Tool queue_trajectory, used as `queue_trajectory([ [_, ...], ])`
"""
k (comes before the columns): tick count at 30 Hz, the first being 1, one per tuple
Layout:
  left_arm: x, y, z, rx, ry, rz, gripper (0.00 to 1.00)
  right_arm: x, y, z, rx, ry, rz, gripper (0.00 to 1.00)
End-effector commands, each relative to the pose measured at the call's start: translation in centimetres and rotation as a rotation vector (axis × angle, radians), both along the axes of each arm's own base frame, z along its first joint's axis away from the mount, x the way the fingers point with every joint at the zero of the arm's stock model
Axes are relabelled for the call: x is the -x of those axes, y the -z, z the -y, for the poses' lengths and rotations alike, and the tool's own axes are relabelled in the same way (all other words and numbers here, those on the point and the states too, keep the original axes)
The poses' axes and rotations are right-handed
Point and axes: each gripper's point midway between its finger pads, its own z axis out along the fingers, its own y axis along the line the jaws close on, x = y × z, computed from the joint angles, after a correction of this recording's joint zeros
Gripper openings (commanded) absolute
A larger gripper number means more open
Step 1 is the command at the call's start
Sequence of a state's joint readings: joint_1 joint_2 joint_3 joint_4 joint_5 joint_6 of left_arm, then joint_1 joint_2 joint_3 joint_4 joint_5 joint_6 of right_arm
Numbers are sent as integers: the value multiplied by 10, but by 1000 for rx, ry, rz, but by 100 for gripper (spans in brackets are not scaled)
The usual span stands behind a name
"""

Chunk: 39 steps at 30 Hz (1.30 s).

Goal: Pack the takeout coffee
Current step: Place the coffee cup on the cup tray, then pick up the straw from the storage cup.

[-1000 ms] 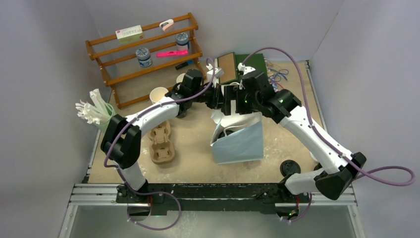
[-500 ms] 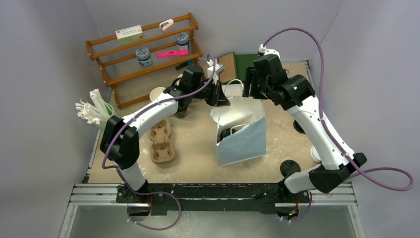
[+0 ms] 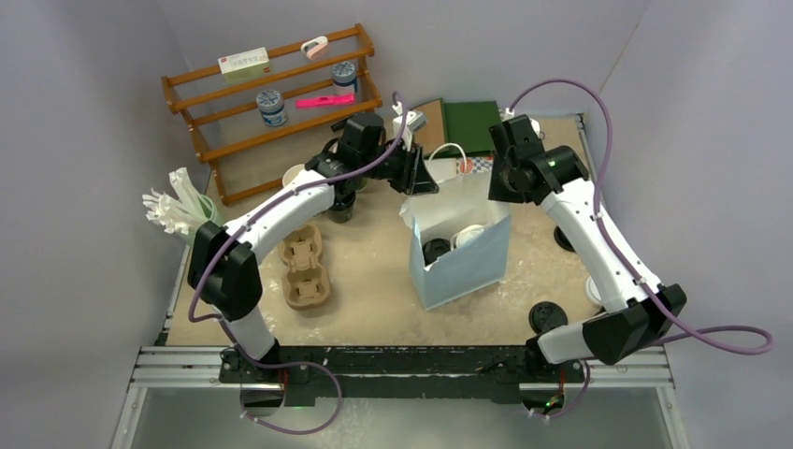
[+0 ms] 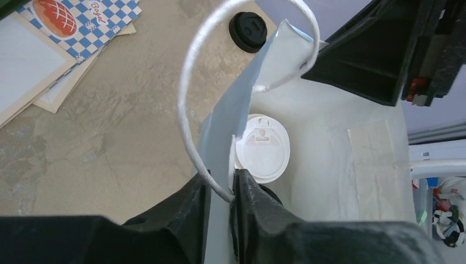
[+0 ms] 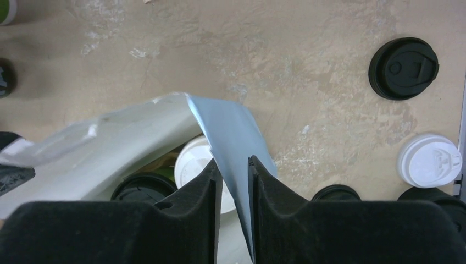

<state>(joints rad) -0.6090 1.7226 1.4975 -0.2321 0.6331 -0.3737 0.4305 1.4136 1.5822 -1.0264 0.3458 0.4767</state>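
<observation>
A light blue paper bag (image 3: 463, 267) stands open mid-table. Inside it are two takeout coffees, one with a black lid (image 3: 436, 250) and one with a white lid (image 3: 468, 234). My left gripper (image 3: 418, 180) straddles the bag's far-left rim by the white cord handle (image 4: 187, 110). Its jaws (image 4: 222, 181) are narrowly apart, with the wall between them and the white lid (image 4: 262, 147) just beyond. My right gripper (image 3: 498, 187) straddles the right rim. Its jaws (image 5: 233, 165) also show a narrow gap around the blue wall (image 5: 231, 132), above the white lid (image 5: 192, 159) and black lid (image 5: 140, 190).
A brown pulp cup carrier (image 3: 304, 271) lies left of the bag. A wooden shelf (image 3: 271, 103) stands at the back left, with a lidless cream cup (image 3: 299, 176) before it. Loose black lids (image 3: 545, 315) (image 5: 403, 67) and a white lid (image 5: 428, 159) lie to the right. Flat boards (image 3: 468, 122) lie behind the bag.
My right gripper drew back to the bag's right rim and its jaws narrowed around the wall. My left jaws loosened slightly. The bag now stands wider open and further right.
</observation>
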Motion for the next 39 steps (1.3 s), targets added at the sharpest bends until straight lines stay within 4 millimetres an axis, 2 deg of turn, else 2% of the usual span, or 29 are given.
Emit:
queue_trajectory([
  [1,12,-65,-3,90,25,120,30,-3,-10,-1,-23,-13,60,25],
  [4,19,-79,-5,119,31,115,42,2,-8,2,-27,-15,71,29],
  [7,26,-90,-8,137,36,109,55,8,-9,6,-28,-26,91,45],
  [10,30,-105,-16,130,10,130,58,10,-20,10,-17,-35,121,62],
  [11,31,-110,-20,120,-6,141,58,11,-25,12,-7,-39,130,65],
  [14,31,-119,-35,80,-69,174,59,14,-39,16,8,-51,152,68],
  [17,23,-125,-61,-5,-208,217,63,18,-55,16,-3,-81,194,72],
  [19,10,-124,-93,-102,-389,219,70,19,-76,17,-18,-92,267,75],
  [22,-8,-117,-165,-263,-786,148,78,16,-111,19,-36,-103,395,77],
  [25,-15,-115,-228,-391,-1000,103,71,13,-135,22,-35,-98,478,77],
  [29,-28,-96,-309,-519,-1277,53,59,10,-145,28,-24,-63,504,77],
  [34,-46,-77,-386,-614,-1609,-25,56,7,-152,3,-142,-113,487,76],
  [39,-60,-70,-440,-711,-1789,-44,57,8,-169,-27,-265,-208,466,76],
])
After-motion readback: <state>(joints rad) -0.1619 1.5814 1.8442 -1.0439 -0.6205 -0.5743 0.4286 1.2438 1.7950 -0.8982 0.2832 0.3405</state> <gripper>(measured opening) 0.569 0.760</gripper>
